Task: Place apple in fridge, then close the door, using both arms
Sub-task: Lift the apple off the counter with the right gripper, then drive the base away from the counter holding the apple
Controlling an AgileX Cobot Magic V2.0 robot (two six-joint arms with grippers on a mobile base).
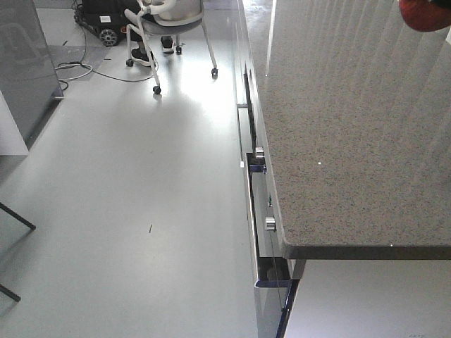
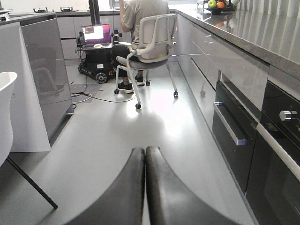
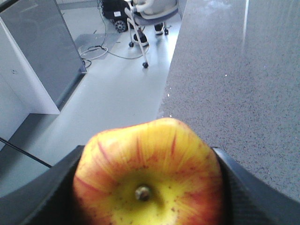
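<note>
The apple [image 3: 147, 180], red streaked with a yellow patch round its short stem, fills the bottom of the right wrist view. My right gripper [image 3: 149, 197] is shut on it, with a dark finger [image 3: 51, 192] on each side, and holds it above the edge of the speckled grey countertop [image 3: 234, 70]. A red sliver of the apple [image 1: 425, 14] shows at the front view's top right. My left gripper [image 2: 145, 151] is shut and empty, high over the floor. A tall dark grey panel with a white side [image 2: 47, 79] stands at the left; I cannot tell whether it is the fridge or its door.
Drawers and oven fronts with metal handles [image 2: 229, 126] run along the right under the countertop [image 1: 352, 127]. A person sits on a wheeled chair [image 2: 145, 47] ahead, by a laptop cart and floor cables. A fruit bowl [image 2: 218, 5] stands far along the counter. A white chair's edge [image 2: 5, 112] is at the left.
</note>
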